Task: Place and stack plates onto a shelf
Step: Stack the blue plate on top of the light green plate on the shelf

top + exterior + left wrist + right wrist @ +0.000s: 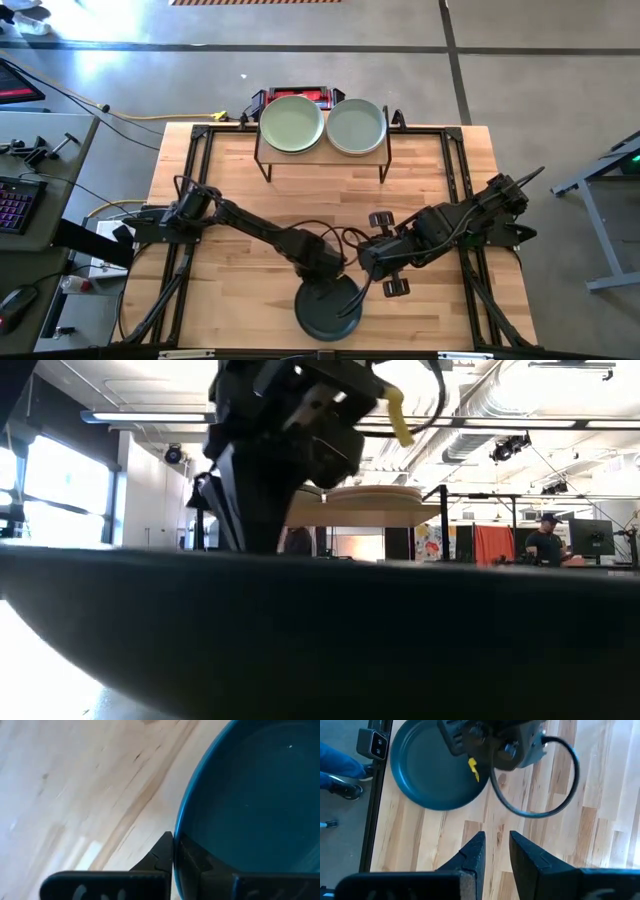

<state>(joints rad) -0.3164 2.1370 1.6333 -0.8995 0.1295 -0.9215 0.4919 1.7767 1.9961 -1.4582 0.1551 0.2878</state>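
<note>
1. The black plate (327, 312) lies flat at the near edge of the table (420, 190), about midway between left and right. It looks rigid and shallow, with a thin upturned rim and a smooth matte face, so I judge it stiff, fairly light, likely slippery under hard fingers, and breakable if dropped. The rim is the only sensible place to take hold.
2. The left gripper (322, 268) sits at the plate's far rim. In the left wrist view its fingers (162, 852) are pressed together on that rim, one outside and one inside the dish.
3. A one-sided rim pinch will probably let the plate sag or swing when lifted, so a slow, level lift seems wise.
4. The right gripper (496, 851) hovers just right of the left one, above bare wood, its fingers slightly apart and holding nothing.
5. At the far edge, the shelf (322, 158) carries two sage-green plates (291, 124) side by side.
</note>
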